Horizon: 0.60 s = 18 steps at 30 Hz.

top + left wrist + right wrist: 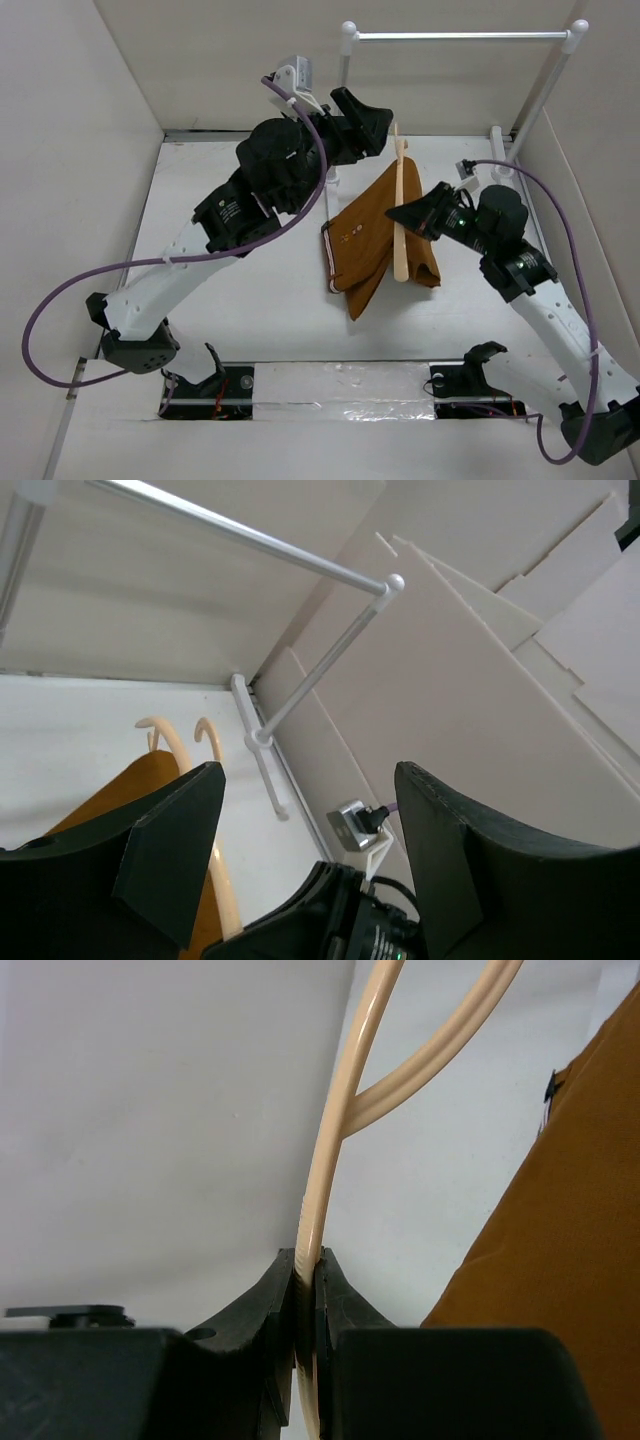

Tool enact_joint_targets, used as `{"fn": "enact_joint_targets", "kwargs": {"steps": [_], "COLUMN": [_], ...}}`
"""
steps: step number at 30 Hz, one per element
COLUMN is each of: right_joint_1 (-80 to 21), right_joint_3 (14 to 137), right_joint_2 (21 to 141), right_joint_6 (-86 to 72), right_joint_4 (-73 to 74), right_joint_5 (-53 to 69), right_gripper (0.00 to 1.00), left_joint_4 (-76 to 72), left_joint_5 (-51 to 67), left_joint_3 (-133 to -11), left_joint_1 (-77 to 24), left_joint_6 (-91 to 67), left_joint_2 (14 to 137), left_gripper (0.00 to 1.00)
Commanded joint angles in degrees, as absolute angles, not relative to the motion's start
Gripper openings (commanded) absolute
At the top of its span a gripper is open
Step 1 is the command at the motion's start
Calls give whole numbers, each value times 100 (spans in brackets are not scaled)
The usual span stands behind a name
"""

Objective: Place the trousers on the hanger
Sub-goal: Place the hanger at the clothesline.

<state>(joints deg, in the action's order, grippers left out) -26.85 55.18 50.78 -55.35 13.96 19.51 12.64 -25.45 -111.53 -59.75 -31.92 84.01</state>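
From above, the trousers (372, 240) hang from the hanger above the surface (250, 300), near its middle. The hanger (401, 235) runs along their right half, with its hook pointing away from the arms. The right fingers (415, 213) reach it from the side at mid-length. The left fingers (365, 118) are raised beyond the cloth, touching nothing.

The left wrist camera shows the left fingers (170, 850) spread wide with nothing between them. Below them the hanger (172, 742) curves over the trousers (130, 790), and the rail stand (330, 665) is behind.

The right wrist camera shows the right fingers (340, 1305) closed on the thin hanger (330, 1140), with the trousers (560, 1250) just beside them.

The cloth seems folded over the hanger, so most of the task looks done. Whether the cloth really wraps the lower bar cannot be told. The hanger is already lifted.
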Motion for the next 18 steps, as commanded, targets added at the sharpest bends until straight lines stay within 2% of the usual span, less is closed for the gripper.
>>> {"fn": "enact_joint_targets", "kwargs": {"steps": [1, 6, 11, 18], "right_joint_1": [-2041, -1074, -99, 448], "right_joint_3": [6248, 7011, 7584, 8568], "right_joint_2": [5106, 5624, 6257, 7301], "right_joint_6": [-5624, -5897, -6204, -6162], "right_joint_4": [-86, -589, -1133, -1415], "right_joint_5": [2881, 3814, 4384, 4728], "right_gripper": [0, 0, 0, 0], "left_joint_4": [1178, 1081, 984, 1020], "left_joint_5": [-2286, -2171, -2066, -1951], "left_joint_3": [-11338, -10628, -9180, -7578], "left_joint_1": [-5924, -5801, -5801, -5748], "left_joint_6": [-2786, -2769, -2856, -3366], "left_joint_2": [8201, 7797, 7174, 6478], "left_gripper": [66, 62, 58, 54]}}
